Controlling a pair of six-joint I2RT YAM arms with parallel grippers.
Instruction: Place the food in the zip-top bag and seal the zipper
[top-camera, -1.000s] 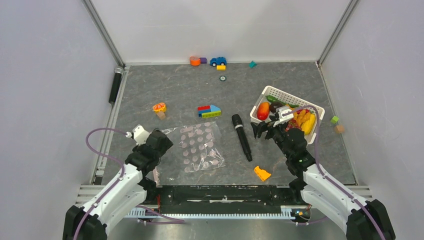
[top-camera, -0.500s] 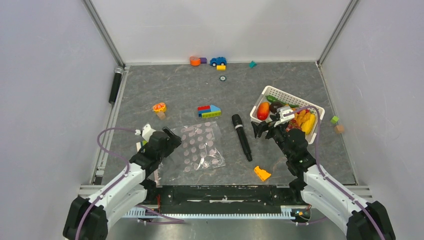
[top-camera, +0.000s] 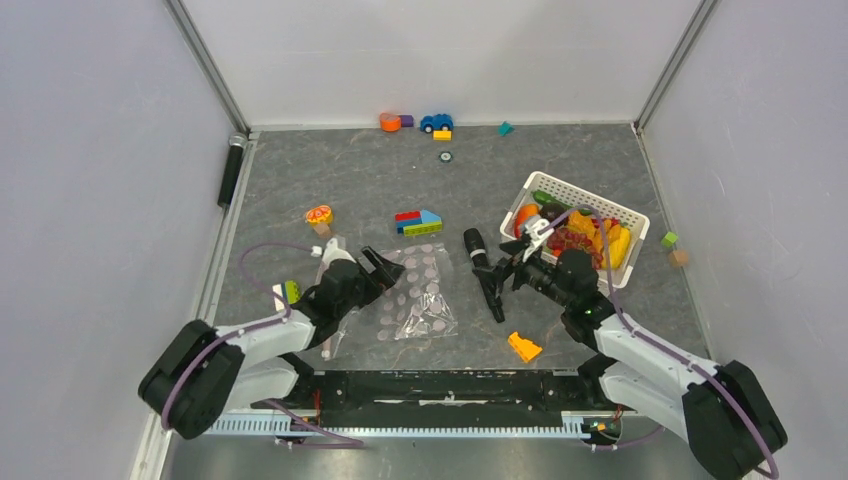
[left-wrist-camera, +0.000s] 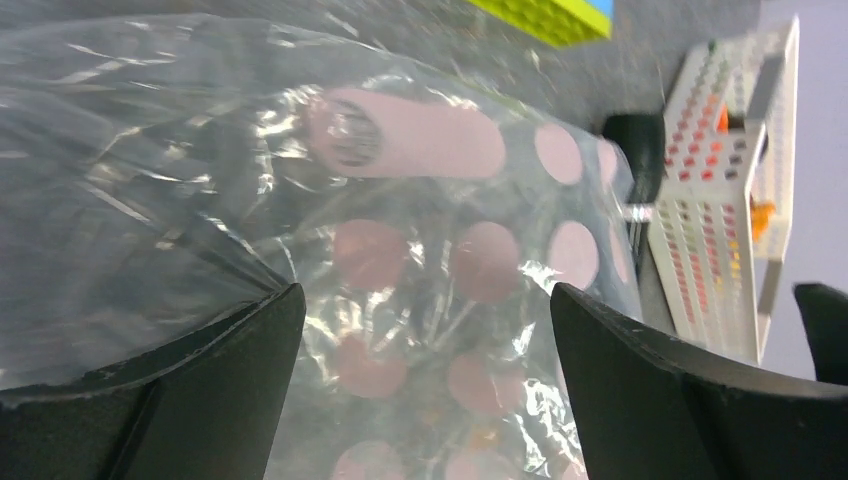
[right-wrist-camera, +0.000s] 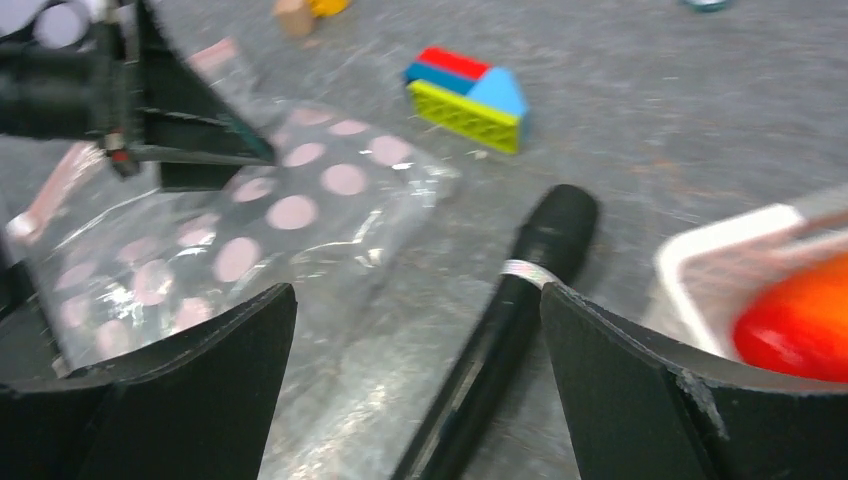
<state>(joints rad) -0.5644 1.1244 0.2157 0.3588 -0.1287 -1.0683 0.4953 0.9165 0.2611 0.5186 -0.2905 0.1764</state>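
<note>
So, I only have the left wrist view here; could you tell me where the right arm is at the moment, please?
Observer: The right end effector hangs open over the black microphone, between the bag and the basket.
Operator: Thank you. Is any food in the bag yet?
Observer: None that I can see. The zip-top bag looks empty, and the food sits in the white basket.
Operator: Is there anything loose near the arm bases?
Observer: Yes, an orange wedge block lies on the table close to the front edge, on the right arm's side.
</note>
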